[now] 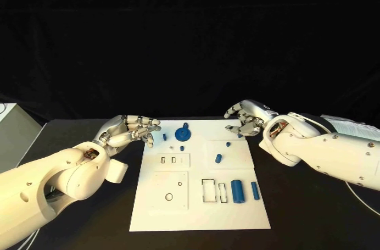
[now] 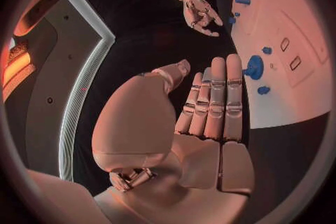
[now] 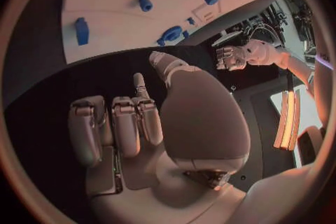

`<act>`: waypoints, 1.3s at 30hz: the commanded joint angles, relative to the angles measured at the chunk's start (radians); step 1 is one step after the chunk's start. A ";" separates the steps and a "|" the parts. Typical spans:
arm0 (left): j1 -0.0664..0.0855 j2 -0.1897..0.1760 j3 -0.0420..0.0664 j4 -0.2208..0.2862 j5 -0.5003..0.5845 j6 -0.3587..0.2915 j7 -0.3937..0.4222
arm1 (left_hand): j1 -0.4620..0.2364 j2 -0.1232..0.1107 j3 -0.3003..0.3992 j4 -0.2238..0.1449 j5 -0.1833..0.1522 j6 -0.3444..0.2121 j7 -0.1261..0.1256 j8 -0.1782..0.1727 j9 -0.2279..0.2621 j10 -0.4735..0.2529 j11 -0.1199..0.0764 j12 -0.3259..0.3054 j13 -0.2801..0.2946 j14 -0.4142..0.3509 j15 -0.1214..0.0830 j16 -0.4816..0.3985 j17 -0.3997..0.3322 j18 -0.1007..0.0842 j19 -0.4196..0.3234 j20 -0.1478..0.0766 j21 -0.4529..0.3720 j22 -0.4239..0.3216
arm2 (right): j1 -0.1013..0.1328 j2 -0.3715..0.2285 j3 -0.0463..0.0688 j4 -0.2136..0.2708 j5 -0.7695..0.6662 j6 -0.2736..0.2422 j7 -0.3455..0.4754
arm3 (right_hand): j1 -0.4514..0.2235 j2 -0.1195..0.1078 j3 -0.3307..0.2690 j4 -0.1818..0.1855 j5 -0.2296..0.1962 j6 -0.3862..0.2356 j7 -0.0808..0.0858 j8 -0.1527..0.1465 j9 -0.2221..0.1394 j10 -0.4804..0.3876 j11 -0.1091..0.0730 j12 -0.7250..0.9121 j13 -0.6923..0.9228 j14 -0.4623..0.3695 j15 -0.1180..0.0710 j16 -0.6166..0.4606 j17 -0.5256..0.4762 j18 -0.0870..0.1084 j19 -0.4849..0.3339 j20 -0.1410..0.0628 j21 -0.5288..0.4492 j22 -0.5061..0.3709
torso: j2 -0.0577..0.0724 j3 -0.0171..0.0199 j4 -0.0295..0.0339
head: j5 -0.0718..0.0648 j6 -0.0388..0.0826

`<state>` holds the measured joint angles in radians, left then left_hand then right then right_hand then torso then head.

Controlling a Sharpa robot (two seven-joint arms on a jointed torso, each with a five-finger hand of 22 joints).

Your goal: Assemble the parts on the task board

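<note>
Poised at the far edge of the white task board (image 1: 198, 211): left hand (image 1: 130, 128), fingers loosely curled on nothing, just beside the round blue part (image 1: 183, 133); right hand (image 1: 245, 120) likewise empty-curled, farther from it across the board.

The black table (image 1: 87, 217) carries the white task board (image 1: 198, 211) at its centre. A pale box (image 1: 14, 134) sits at 9 o'clock from the board.
</note>
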<state>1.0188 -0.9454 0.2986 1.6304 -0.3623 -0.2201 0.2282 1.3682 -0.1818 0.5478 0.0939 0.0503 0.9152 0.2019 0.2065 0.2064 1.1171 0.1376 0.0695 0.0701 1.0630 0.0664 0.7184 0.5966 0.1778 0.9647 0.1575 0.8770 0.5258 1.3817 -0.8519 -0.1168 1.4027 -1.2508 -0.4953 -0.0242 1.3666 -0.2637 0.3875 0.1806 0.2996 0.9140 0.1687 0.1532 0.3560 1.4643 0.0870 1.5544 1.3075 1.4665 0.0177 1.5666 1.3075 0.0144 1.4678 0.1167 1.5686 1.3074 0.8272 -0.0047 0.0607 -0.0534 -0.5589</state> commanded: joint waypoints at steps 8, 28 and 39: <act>-0.002 0.007 0.000 -0.005 0.014 0.021 0.016 | -0.003 -0.005 0.006 0.001 0.002 -0.008 0.000 -0.004 0.001 -0.004 0.001 -0.003 0.001 -0.008 -0.001 0.004 0.001 0.005 -0.011 0.000 0.007 0.002 | 0.000 -0.062 0.001 -0.066 0.063 0.113 0.140 | 0.042 -0.006 -0.033 -0.017 -0.011 -0.025 0.007 -0.019 -0.005 0.076 0.005 -0.008 0.235 0.104 -0.001 0.004 0.263 -0.014 0.103 0.002 0.002 0.263 | -0.001 0.0133 -0.0106 | -0.011 -0.006; -0.005 0.009 0.000 -0.010 0.012 0.025 0.016 | -0.003 -0.005 0.006 0.001 0.002 -0.008 0.000 -0.004 0.001 -0.004 0.001 -0.003 0.001 -0.008 -0.001 0.004 0.001 0.005 -0.011 0.000 0.007 0.002 | -0.036 -0.010 0.000 -0.147 0.001 0.137 0.098 | 0.055 0.006 -0.040 -0.018 0.004 -0.021 0.008 -0.019 -0.004 0.084 0.007 -0.002 0.243 0.104 0.001 0.004 0.263 -0.014 0.103 0.004 0.002 0.263 | 0.008 0.0185 -0.0055 | -0.016 -0.025; -0.005 0.010 0.000 -0.013 0.011 0.026 0.015 | -0.003 -0.005 0.006 0.001 0.002 -0.008 0.000 -0.004 0.001 -0.004 0.001 -0.003 0.001 -0.008 -0.001 0.004 0.001 0.005 -0.011 0.000 0.007 0.002 | -0.048 0.011 0.000 -0.166 -0.007 0.130 0.078 | 0.054 0.012 -0.041 -0.014 0.013 -0.015 0.008 -0.017 -0.002 0.088 0.007 0.001 0.246 0.104 0.001 0.004 0.263 -0.014 0.103 0.004 0.002 0.263 | 0.008 0.0183 -0.0073 | -0.017 -0.032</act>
<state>1.0141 -0.9382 0.2984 1.6167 -0.3560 -0.2119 0.2304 1.3682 -0.1818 0.5478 0.0939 0.0503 0.9152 0.2019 0.2065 0.2063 1.1171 0.1377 0.0695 0.0701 1.0609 0.0674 0.7183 0.5962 0.1779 0.9576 0.1573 0.8788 0.5269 1.3348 -0.8436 -0.1171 1.2389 -1.2384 -0.3774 0.0666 1.4136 -0.2554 0.3519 0.1656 0.3099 0.8959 0.1756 0.1388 0.3524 1.4643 0.0870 1.5498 1.3080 1.4665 0.0177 1.5666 1.3073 0.0143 1.4678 0.1167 1.5686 1.3079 0.8357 0.0146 0.0537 -0.0685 -0.5896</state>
